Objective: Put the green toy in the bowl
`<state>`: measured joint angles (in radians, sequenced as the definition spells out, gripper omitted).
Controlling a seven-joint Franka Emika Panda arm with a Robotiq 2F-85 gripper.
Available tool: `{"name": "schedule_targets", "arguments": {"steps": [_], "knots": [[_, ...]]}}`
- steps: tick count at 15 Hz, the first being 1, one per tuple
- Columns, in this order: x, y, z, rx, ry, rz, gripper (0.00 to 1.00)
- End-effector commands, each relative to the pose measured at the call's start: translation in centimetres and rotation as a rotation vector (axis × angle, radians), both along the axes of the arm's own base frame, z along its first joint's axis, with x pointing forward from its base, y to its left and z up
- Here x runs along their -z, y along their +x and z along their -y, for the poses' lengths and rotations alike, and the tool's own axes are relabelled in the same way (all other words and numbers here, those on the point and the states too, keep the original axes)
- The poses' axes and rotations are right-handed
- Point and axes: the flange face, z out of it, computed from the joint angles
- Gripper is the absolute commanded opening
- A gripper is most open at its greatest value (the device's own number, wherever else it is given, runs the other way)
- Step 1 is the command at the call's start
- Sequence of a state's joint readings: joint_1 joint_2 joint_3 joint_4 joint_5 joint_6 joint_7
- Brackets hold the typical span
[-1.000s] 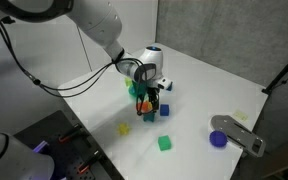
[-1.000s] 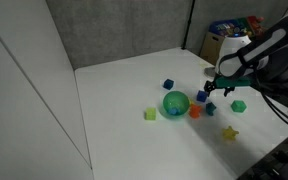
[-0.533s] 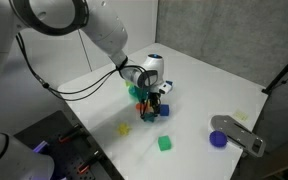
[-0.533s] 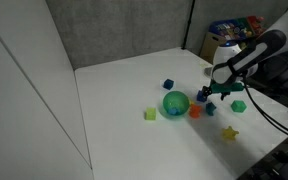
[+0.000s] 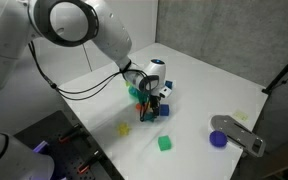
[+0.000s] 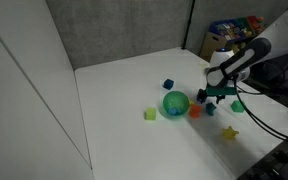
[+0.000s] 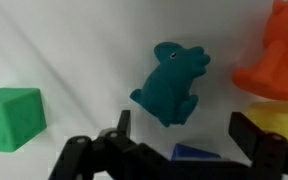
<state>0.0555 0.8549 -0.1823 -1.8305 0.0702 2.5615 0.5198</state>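
A white tabletop (image 6: 114, 90) is seen before a grey wall (image 6: 124, 30). The gripper (image 7: 182, 130) is held wide open, its dark fingers (image 7: 119, 125) set either side of, and apart from, the small dark teal-green animal-shaped toy (image 7: 171, 85), which rests on the table. An orange plastic toy (image 7: 279, 50) lies just beside it; the round teal-green plastic bowl (image 6: 175, 102) stands near.

no readable text, labels or numbers in any view

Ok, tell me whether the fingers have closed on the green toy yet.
No: in the wrist view the fingers stand wide apart, and the green toy lies untouched, with a clear gap to each of them.
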Motion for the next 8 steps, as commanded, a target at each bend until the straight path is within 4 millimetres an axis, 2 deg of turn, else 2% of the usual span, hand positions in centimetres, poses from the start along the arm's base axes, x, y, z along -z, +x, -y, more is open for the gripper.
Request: {"name": "schedule_targets", "arguments": {"steps": [1,8], "knots": [[0.57,0.83,0.22,0.045,0.046,-0.002,1.00],[1.45,0.73,0.33,0.101,0.063,-0.019,1.00]]}}
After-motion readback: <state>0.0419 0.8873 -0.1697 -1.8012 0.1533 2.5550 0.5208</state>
